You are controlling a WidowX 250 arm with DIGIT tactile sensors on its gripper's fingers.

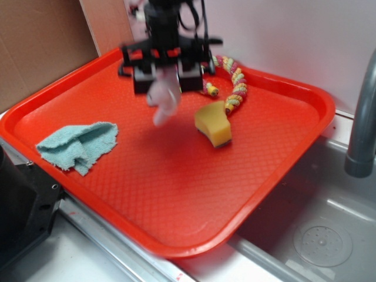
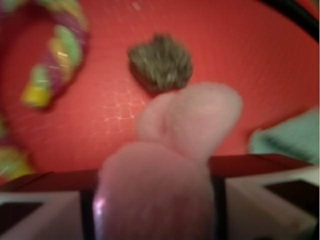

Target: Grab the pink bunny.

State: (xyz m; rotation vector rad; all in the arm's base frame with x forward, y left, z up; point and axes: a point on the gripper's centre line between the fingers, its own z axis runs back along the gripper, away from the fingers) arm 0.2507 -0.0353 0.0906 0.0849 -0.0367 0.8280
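Observation:
The pink bunny (image 1: 164, 97) hangs above the red tray (image 1: 176, 194), held between the black fingers of my gripper (image 1: 166, 75), which is shut on it. Its pale plush body dangles below the jaws, blurred by motion. In the wrist view the pink bunny (image 2: 165, 180) fills the gap between the two fingers of the gripper (image 2: 156, 212), with a limb or ear sticking up toward the tray's middle.
A yellow sponge wedge (image 1: 214, 123) lies right of the bunny; its dark scouring face (image 2: 161, 62) shows below the gripper. A striped rope toy (image 1: 235, 88) curves at the tray's far side. A teal cloth (image 1: 79, 144) lies left. A sink and grey faucet (image 1: 361, 117) are right.

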